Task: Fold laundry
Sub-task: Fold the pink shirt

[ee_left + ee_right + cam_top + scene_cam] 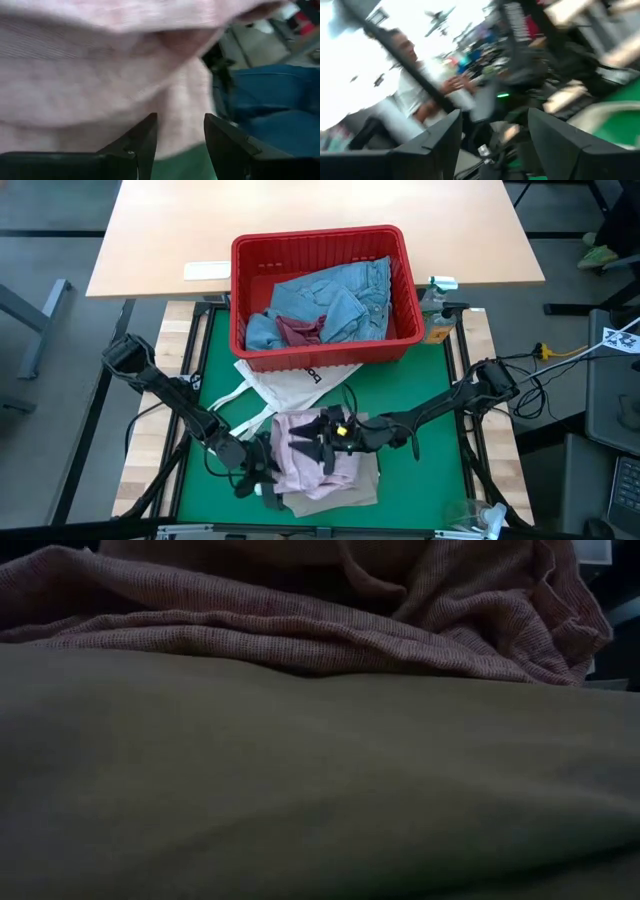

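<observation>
Beige trousers: lie flat on the green mat at the counter's near edge, toward 6 o'clock; the low view shows their cloth filling the foreground.
Mottled pink top: bunched on the beige trousers, touching them, a little to the 9 o'clock side of their middle.
Left tool: at the pink top's 8 o'clock edge, fingers apart with a clear gap; pink cloth sits just past the tips, nothing clamped between them.
Right tool: over the pink top, coming in from 3 o'clock; its fingers stand wide apart in its wrist view, with nothing between them.
Green mat: covers the counter under the clothes.
White tote bag: flat on the mat at 12 o'clock of the pink top, its handles trailing toward 9 o'clock.
Red basket: beyond the tote at 12 o'clock.
Denim jeans: heaped in the red basket, with a dark red cloth among them.
Person: beyond the counter, seen mainly in the right wrist view.
</observation>
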